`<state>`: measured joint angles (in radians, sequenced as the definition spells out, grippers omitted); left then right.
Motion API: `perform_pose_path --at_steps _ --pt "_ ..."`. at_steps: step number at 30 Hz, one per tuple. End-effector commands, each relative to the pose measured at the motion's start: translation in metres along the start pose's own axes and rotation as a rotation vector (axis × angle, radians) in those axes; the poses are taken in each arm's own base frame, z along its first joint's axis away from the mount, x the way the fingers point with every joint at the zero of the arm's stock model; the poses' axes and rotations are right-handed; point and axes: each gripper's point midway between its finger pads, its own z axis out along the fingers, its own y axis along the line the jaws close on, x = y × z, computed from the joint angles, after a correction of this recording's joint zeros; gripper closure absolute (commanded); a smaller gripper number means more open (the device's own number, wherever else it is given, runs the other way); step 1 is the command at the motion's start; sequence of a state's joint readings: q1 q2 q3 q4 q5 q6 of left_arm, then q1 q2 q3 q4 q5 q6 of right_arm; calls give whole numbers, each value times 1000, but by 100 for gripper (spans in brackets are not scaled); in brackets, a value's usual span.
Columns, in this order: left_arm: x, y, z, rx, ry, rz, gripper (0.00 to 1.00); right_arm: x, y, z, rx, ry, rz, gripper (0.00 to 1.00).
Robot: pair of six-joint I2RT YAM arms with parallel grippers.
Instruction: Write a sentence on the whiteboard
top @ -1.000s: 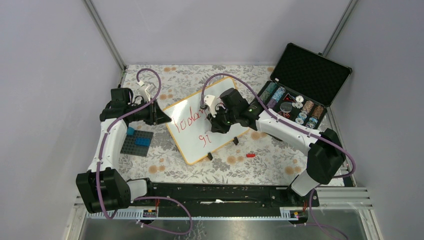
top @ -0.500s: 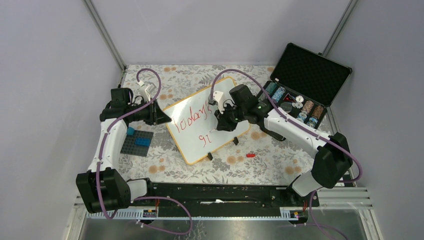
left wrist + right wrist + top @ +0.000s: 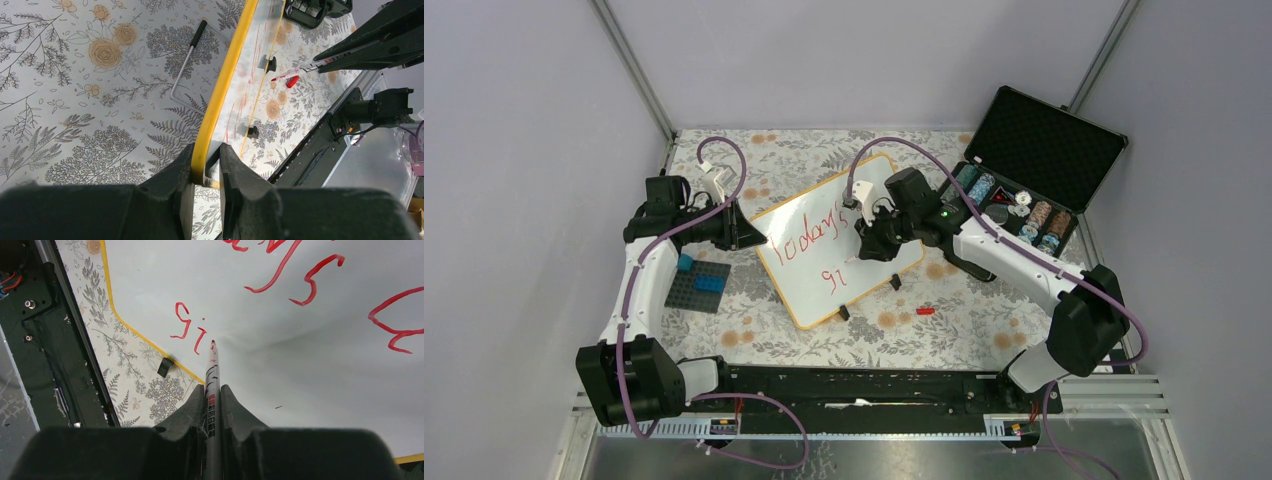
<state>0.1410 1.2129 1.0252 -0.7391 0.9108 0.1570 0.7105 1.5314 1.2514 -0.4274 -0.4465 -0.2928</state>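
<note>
The whiteboard [image 3: 809, 292], white with a yellow rim, stands tilted on black feet at mid-table. My left gripper [image 3: 750, 238] is shut on its left corner; in the left wrist view both fingers [image 3: 182, 165] pinch the yellow rim [image 3: 220, 90]. The sentence [image 3: 820, 238] reads "Today's" in red, with "gi" [image 3: 833, 279] below it. My right gripper [image 3: 876, 243] is shut on a silver marker [image 3: 212, 372]. The marker's red tip sits at the board just right of the "gi" [image 3: 189, 329].
A small red cap [image 3: 925, 311] lies on the floral cloth in front of the board. An open black case [image 3: 1036, 150] with poker chips stands at the back right. A dark baseplate [image 3: 699, 287] with blue bricks lies at the left. A wire stand [image 3: 184, 67] lies behind the board.
My right gripper has shifted right and a little back with the marker, uncovering the end of "Today's". In the last half second it has hardly moved. The left arm has stayed put.
</note>
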Motion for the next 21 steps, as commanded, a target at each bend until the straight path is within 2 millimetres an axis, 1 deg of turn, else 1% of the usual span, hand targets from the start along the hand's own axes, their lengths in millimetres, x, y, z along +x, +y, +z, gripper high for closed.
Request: perform_pose_path --at_steps 1,10,21 --pt "2 13 4 -55 14 54 95 -11 -3 0 3 -36 -31 100" --pt "1 12 4 -54 12 55 95 -5 -8 5 19 -17 -32 100" --pt "1 12 3 -55 12 56 95 -9 -17 11 46 -12 -29 100"
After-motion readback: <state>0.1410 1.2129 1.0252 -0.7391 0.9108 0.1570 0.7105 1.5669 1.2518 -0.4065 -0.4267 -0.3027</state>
